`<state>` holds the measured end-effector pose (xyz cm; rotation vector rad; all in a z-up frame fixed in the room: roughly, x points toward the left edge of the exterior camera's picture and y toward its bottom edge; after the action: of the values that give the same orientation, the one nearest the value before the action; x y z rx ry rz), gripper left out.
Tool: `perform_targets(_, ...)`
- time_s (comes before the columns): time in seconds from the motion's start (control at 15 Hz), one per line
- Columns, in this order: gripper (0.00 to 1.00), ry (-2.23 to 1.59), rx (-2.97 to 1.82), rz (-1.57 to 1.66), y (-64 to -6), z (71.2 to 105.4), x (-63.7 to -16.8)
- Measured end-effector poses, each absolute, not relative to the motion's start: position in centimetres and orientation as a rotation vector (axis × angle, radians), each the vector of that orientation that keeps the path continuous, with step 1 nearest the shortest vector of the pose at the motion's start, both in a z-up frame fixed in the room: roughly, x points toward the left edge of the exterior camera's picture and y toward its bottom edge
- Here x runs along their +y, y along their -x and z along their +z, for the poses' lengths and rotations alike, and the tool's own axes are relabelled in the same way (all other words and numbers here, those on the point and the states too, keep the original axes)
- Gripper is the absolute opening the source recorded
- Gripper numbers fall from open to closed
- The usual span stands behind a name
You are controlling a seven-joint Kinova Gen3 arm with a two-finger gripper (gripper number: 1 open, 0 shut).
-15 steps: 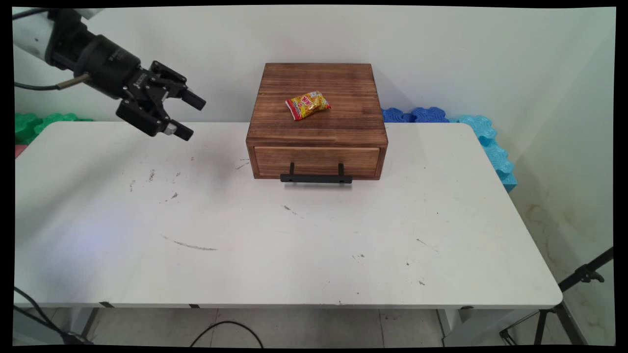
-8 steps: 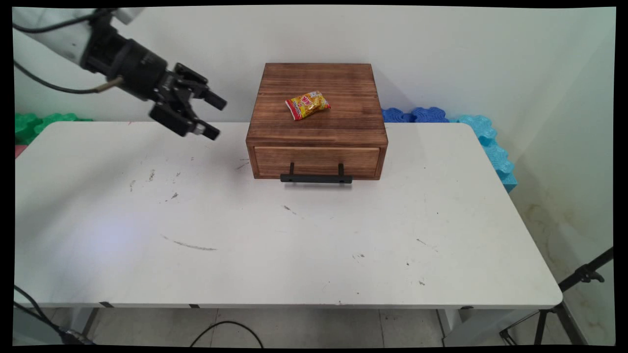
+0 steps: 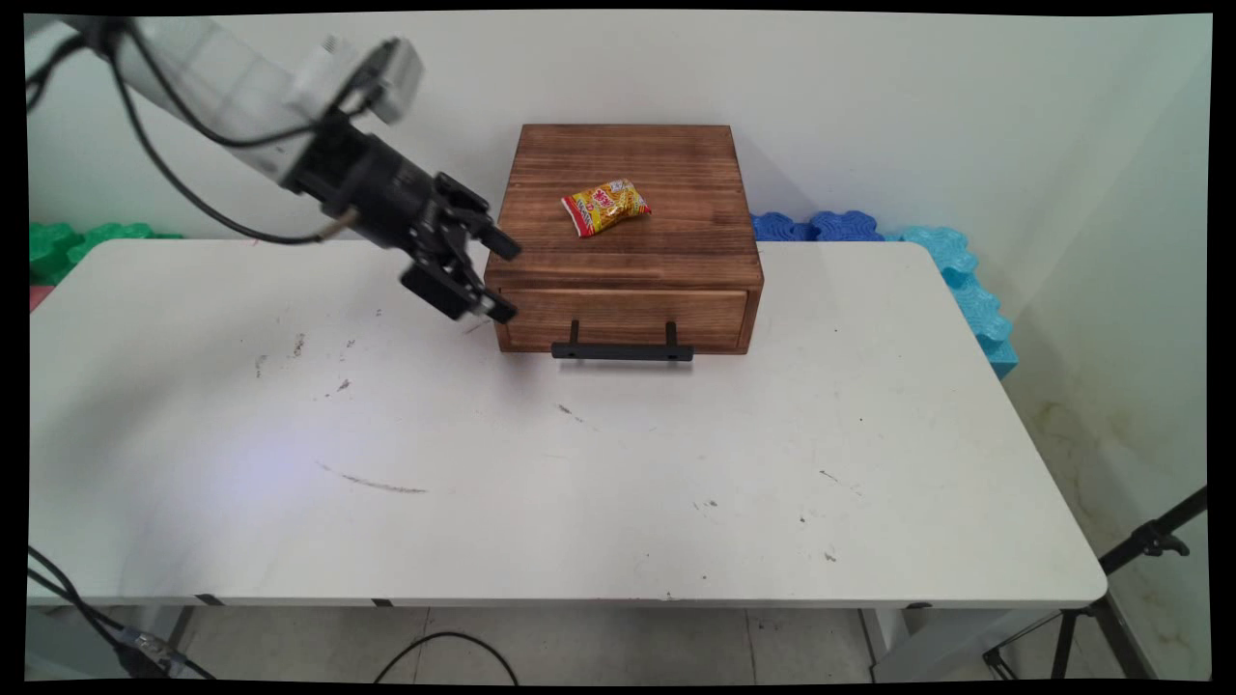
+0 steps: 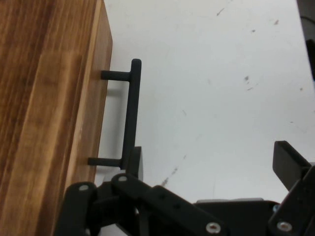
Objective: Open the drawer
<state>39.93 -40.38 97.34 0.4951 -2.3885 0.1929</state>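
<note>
A brown wooden box (image 3: 626, 208) with one drawer stands at the back middle of the white table (image 3: 541, 463). Its drawer front carries a black bar handle (image 3: 623, 351), and the drawer looks shut. A yellow and red snack packet (image 3: 604, 207) lies on the box top. My gripper (image 3: 506, 280) hangs open at the box's front left corner, fingers spread, holding nothing. In the hand view the box (image 4: 47, 98) fills the left side, the handle (image 4: 131, 113) runs beside it, and my gripper (image 4: 211, 164) sits just short of the handle's near end.
Blue foam pieces (image 3: 898, 241) lie behind the table at the back right, and green ones (image 3: 77, 241) at the back left. A black tripod (image 3: 1110, 598) stands on the floor at the lower right. Black cables (image 3: 174, 183) hang from the arm.
The arm has swung right and down from the table's back left, bringing the open gripper up to the box's front left corner. Box and packet have not moved.
</note>
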Motion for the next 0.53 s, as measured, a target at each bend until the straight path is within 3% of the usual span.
perform_targets(0.53,1.0,-0.508,-2.486,0.244,-33.9,91.9,-44.3)
